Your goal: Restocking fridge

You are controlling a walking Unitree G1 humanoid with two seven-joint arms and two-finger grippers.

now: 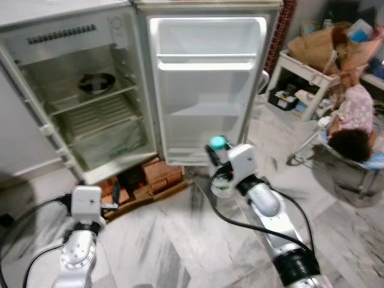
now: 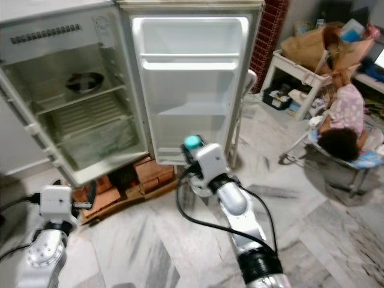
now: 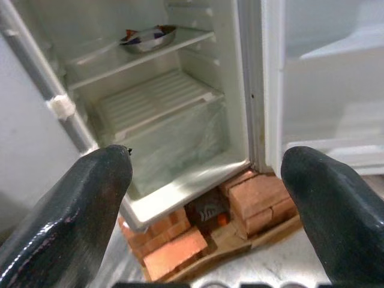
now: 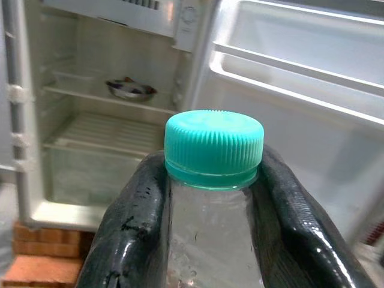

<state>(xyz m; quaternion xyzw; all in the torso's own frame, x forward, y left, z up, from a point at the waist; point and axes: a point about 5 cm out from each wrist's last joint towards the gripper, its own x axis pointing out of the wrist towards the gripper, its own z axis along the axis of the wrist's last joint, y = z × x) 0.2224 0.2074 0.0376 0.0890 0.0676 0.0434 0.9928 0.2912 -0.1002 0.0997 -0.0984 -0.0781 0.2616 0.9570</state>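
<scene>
Right then, the fridge (image 1: pixel 90 90) stood open before the robot, its door (image 1: pixel 207 84) swung wide and showing bare white door shelves (image 1: pixel 206 62). Cabinet sat raised on red bricks (image 1: pixel 162 174) over a wooden pallet. A metal bowl (image 1: pixel 96 81) rested on the upper clear shelf inside; the slatted shelf (image 3: pixel 150 102) below it and the clear crisper drawer (image 3: pixel 180 141) looked bare.

Right gripper (image 4: pixel 210 198) was clamped on a clear bottle (image 4: pixel 210 246), one black finger pressed to each side of the neck just under the teal ribbed cap (image 4: pixel 214 144). In the head views the bottle (image 1: pixel 219 180) was held upright, low in front of the door's bottom edge, cap up, outside the fridge.

Left gripper (image 3: pixel 207 198) hung low on the left with its fingers (image 3: pixel 78 204) spread wide and nothing between them, aimed at the lower cabinet and the bricks.

Floor (image 1: pixel 180 240) was grey-veined marble. Off to the right a person (image 1: pixel 351 126) in a pink top sat on a low seat, near a white table (image 1: pixel 306 72) stacked with brown bags (image 1: pixel 324 48).
</scene>
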